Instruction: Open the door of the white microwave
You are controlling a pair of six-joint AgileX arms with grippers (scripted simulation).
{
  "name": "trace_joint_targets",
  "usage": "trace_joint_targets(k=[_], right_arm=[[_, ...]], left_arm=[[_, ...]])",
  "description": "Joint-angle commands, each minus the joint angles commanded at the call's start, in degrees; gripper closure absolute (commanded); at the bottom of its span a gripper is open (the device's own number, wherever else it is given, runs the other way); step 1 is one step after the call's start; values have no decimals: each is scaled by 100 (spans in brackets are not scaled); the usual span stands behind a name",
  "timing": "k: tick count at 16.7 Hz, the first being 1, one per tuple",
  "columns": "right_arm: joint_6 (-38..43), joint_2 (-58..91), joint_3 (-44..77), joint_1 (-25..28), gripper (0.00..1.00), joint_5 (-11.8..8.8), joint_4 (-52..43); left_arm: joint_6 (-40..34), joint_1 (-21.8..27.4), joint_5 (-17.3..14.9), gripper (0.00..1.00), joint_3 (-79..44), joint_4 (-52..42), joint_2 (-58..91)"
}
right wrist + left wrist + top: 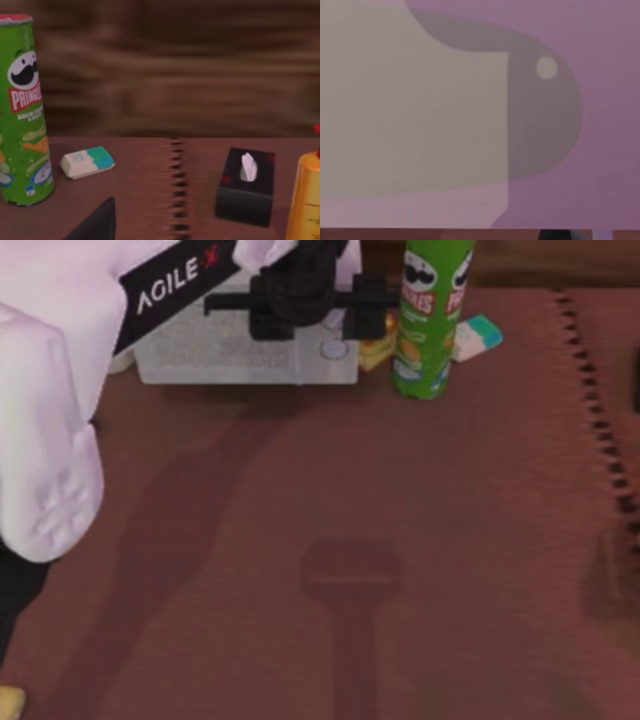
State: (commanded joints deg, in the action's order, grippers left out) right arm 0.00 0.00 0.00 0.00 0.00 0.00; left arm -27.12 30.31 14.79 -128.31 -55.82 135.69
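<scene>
The white microwave point(250, 365) stands at the back of the table, left of centre, facing the front. Its door point(215, 345) with the grey window looks flush with the front, and a round knob point(333, 348) sits to the door's right. My left gripper point(300, 300) hangs over the microwave's top, close to the knob side. The left wrist view is filled by the door window point(415, 100) and the white front with one knob point(546, 67), seen very close and partly in shadow. A dark part of my right gripper point(100, 225) shows low over the mat; that arm is outside the top view.
A tall green chip can point(430, 315) stands just right of the microwave, with a small yellow object point(375, 352) between them. A white and teal block point(478, 335) lies behind the can. In the right wrist view are a black tissue box point(245, 187) and a yellow bottle point(305, 200).
</scene>
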Motion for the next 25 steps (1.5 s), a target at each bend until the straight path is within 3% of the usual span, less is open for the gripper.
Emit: trace_joint_targets(k=[2, 9, 25], right_arm=[[0, 0, 0, 0, 0, 0, 0], [0, 0, 0, 0, 0, 0, 0], [0, 0, 0, 0, 0, 0, 0]], left_arm=[[-52, 188, -124, 100, 207, 25, -37], [-152, 161, 80, 100, 1218, 456, -715], [-153, 160, 82, 100, 1231, 464, -727]])
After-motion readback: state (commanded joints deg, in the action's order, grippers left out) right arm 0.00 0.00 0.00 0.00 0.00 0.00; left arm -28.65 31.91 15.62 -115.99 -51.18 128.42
